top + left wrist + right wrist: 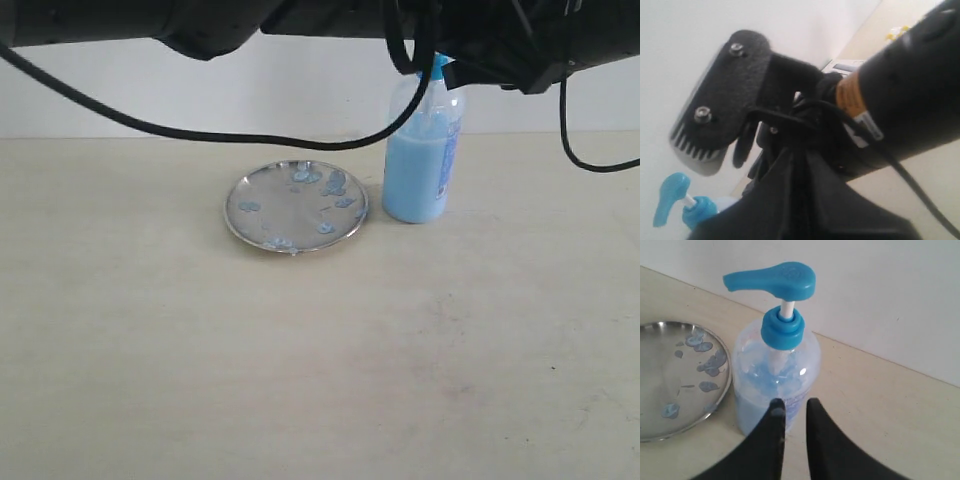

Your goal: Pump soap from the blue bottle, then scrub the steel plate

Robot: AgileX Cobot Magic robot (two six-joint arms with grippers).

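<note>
Steel plate (275,205), one, beside one blue bottle (422,165); right end effector (794,403) clenched on nothing, left end effector (799,200) unclear

No readable text for you here. Blue bottle (420,175): label (451,160) with blue print down side, too blurred to read. Pump head (771,279): faint embossed mark, illegible. Arm (910,85), left wrist view: orange and white stickers (866,126), print unreadable.

A pale beige table (320,380) (matte, faintly scuffed) meets a plain white wall (200,90) behind.
</note>
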